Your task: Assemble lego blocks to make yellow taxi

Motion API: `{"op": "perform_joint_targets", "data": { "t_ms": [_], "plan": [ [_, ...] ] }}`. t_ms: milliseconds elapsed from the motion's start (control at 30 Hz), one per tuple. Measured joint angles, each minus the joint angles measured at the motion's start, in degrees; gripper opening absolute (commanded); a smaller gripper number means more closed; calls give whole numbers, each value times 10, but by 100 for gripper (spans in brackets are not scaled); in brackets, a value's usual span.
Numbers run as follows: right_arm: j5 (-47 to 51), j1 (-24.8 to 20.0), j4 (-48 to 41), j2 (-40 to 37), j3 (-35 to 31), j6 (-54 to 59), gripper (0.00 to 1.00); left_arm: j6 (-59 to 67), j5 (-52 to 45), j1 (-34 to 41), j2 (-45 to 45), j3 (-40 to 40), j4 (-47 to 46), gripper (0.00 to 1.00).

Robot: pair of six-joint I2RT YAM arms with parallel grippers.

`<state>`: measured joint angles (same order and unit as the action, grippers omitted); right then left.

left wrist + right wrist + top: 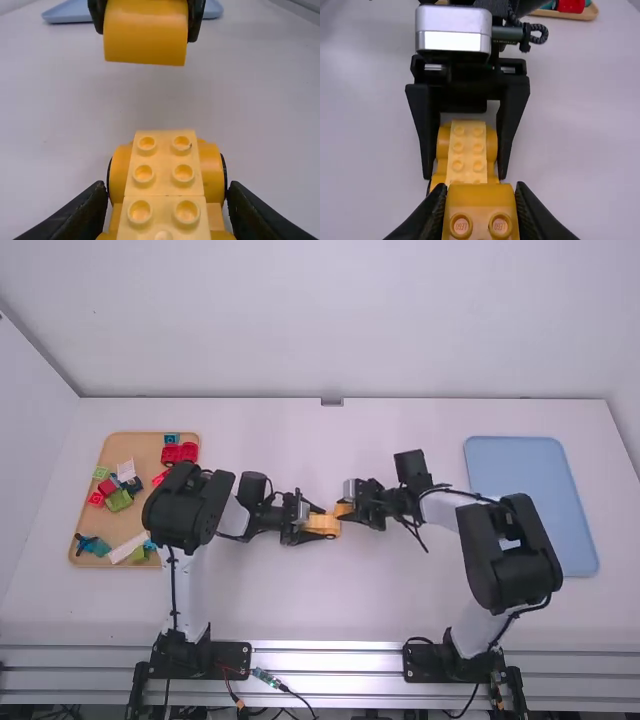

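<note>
The left claw point(318, 524) and the right claw point(346, 509) faced each other near the middle of the white surface point(330, 610), each arm extended inward from its own base. The left claw pinched the yellow car body point(164, 190) by its sides; a pale strip of studs, arranged in two columns, ran along the body between rounded, darker yellow flanks. The right claw pinched the orange-yellow block point(480, 206) between its two fingers, with two round studs turned toward the right wrist camera. The block lay near one end of the body — apart from it, as the gap in the left wrist view showed. At the left of the surface, the brown tray point(146, 447) carried loose pieces: red bricks point(180, 453), a green brick point(119, 500), a long white piece point(127, 549) and a teal piece point(98, 546), among others. The light blue tray point(525, 505) lay at the right — beyond the right arm.
</note>
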<state>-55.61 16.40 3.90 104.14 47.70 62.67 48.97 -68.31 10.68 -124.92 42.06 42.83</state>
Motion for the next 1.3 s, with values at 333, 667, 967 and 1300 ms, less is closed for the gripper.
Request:
{"op": "perform_joint_targets", "data": {
  "t_ms": [333, 667, 967, 1300],
  "plan": [
    [17, 49, 110, 45, -8, -70, 3, 1, 7, 1, 0, 1, -1, 50],
    [20, 77, 123, 49, -10, -84, 0, 3, 19, 1, 0, 7, -1, 44],
    [20, 80, 174, 65, -10, -109, 0, 34, 10, 1, 2, 12, -34, 34],
    [-2, 78, 184, 99, -9, -150, 0, 36, 9, 1, 2, 12, -35, 33]
  ]
}}
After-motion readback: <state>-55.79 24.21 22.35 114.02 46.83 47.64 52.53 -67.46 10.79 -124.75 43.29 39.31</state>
